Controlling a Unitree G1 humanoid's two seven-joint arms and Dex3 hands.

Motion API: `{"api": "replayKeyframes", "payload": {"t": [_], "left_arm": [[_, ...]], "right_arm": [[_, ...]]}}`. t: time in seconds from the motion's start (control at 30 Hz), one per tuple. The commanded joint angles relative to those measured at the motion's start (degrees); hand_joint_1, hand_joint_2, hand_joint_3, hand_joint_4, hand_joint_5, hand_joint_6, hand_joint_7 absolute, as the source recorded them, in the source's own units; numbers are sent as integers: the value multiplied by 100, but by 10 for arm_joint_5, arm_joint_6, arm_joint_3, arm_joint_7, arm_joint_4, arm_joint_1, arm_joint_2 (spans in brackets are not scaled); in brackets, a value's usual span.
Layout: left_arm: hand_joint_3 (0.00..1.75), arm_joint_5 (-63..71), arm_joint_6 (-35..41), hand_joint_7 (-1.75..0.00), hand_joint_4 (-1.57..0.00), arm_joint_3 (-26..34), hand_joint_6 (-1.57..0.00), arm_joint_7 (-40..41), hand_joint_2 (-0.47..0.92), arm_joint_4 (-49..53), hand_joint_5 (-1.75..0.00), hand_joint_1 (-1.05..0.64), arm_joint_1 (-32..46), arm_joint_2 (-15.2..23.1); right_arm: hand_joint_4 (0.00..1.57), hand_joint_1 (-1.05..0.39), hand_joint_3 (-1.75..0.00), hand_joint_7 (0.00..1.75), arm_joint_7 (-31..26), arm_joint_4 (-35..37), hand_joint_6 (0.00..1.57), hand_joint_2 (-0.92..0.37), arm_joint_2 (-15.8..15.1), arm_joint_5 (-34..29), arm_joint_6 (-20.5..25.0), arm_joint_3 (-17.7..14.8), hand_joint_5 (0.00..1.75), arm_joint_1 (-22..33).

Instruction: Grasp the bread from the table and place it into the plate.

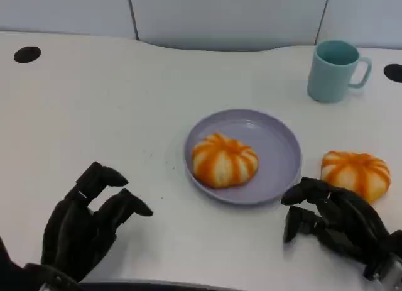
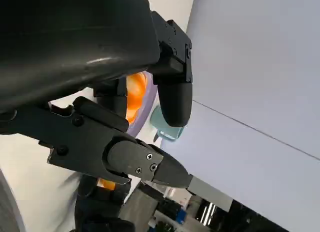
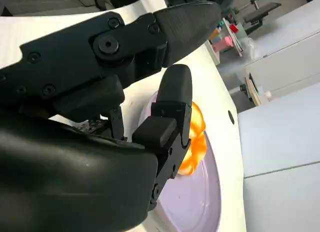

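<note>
An orange-striped round bread (image 1: 224,159) lies in the lilac plate (image 1: 276,146) at the table's middle. A second, similar bread (image 1: 356,173) sits on the table just right of the plate. My right hand (image 1: 336,225) hovers in front of that second bread, fingers apart and bent, holding nothing and not touching it. At the lower left my left hand (image 1: 88,222) is off the plate, fingers loosely spread and empty. The right wrist view shows the plated bread (image 3: 196,142) on the plate (image 3: 200,202) beyond my fingers (image 3: 172,111). The left wrist view shows bread (image 2: 136,94) past my fingers (image 2: 175,99).
A teal mug (image 1: 335,71) stands at the back right, its handle to the right. Two dark round holes (image 1: 27,54) (image 1: 394,72) mark the tabletop near its far corners. The white table has open room at the left and centre front.
</note>
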Motion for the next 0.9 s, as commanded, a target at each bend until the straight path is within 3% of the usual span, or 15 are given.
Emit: {"api": "replayKeyframes", "payload": {"t": [0.03,0.6,0.7,0.9], "left_arm": [[1,7,-24,-175,-42,14,-31,7,89,29,-175,-59,5,1],[0,24,-65,-174,-43,38,-31,-2,86,145,-175,-61,-41,10],[0,28,-77,-165,-45,40,-38,-13,86,168,-175,-63,-51,15],[0,27,-84,-163,-45,42,-40,-19,86,180,-175,-63,-57,16]], "right_arm": [[58,-54,-7,97,-20,5,75,-92,-14,-18,18,8,158,30],[61,-58,-11,100,-8,16,75,-92,-24,-11,0,-4,156,24],[60,-58,-11,100,-11,19,74,-92,-25,-9,0,-8,157,19],[59,-58,-11,99,-13,19,74,-92,-25,-9,3,-10,159,18]]}}
